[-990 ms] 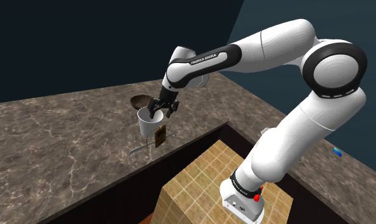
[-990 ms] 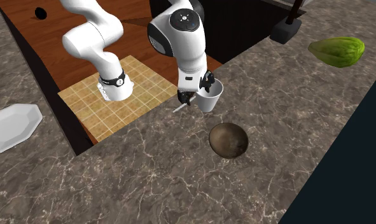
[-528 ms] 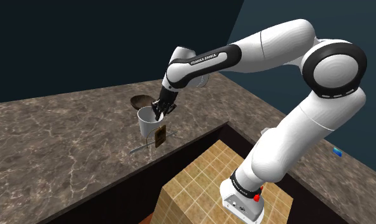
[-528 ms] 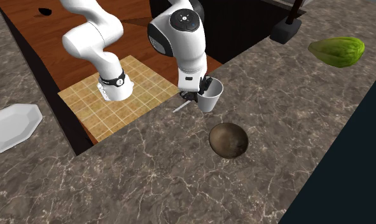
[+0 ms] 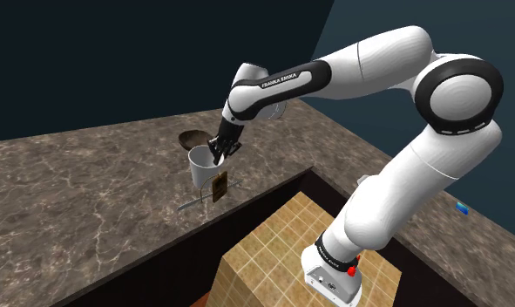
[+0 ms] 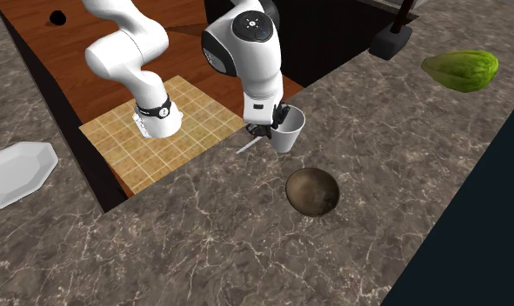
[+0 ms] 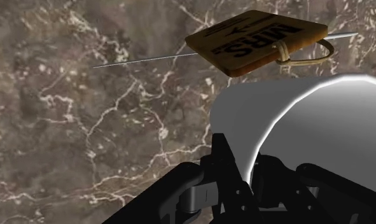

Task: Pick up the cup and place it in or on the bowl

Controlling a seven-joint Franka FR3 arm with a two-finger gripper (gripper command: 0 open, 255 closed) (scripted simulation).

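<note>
Wall of the plain white tapered cup [image 7: 288, 121] was pinched by the black two-finger gripper [image 7: 245, 164], evidently for lifting toward the brown round bowl [image 6: 313, 192] nearby.

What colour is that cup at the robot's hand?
The cup is plain white, greyer inside; the second exterior view shows it best.

desk [image 5: 90, 201]: brown stone, pale veining, marble-like, polished.
cup [image 7: 256, 121]: plain white, smooth, matt; material unclear.
bowl [image 6: 312, 191]: dark brown, mottled, dull.
tag [image 7: 256, 39]: wood-brown slab, printed lettering, tan cord loop.
pin [image 7: 142, 60]: thin bright metal.
hand [image 7: 247, 175]: black, faint sheen.
stand [image 5: 273, 253]: tan tiled top.
</note>
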